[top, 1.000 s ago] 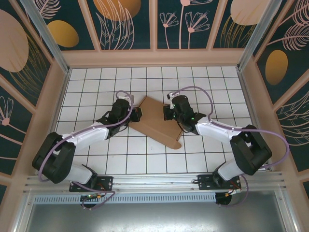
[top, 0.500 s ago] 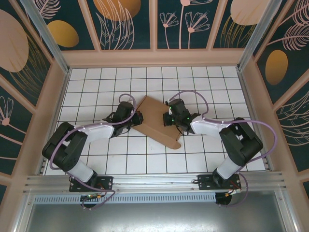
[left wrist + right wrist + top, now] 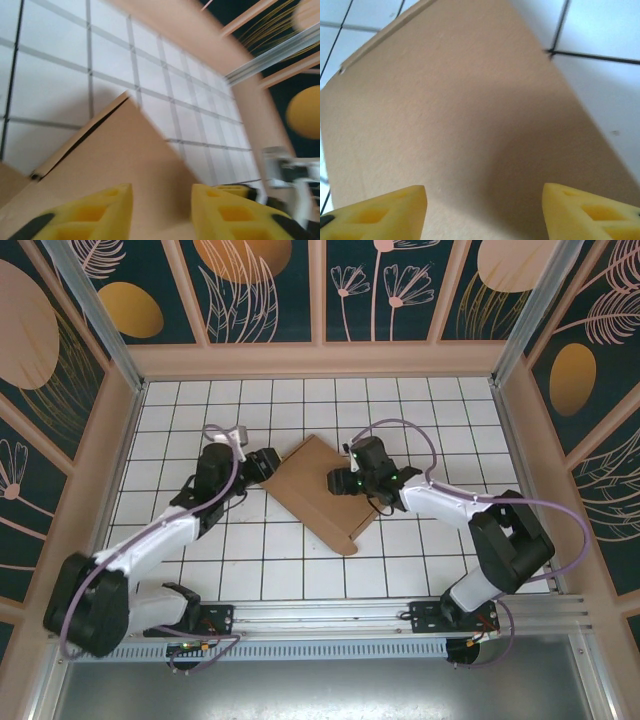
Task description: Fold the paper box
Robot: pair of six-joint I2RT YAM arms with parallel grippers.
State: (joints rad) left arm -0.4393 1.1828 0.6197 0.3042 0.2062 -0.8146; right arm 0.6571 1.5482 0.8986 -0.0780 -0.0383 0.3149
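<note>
The paper box [image 3: 320, 495] is lying flat in the middle of the tiled tabletop [image 3: 250, 570], already closed into a slim rectangle, so the folding is looking largely done. In the left wrist view one edge seam is gaping slightly, so it may need pressing or tucking. The box's long axis is running diagonally from far left to near right. The left tool [image 3: 268, 462] is hovering at the box's left corner, fingers apart and empty. The right tool [image 3: 338, 481] is hanging over its right part, spread wide, gripping nothing.

Both arms reach inward (elbows bent outward); left gripper [image 3: 268, 462] and right gripper [image 3: 336, 482] show jaws parted.
</note>
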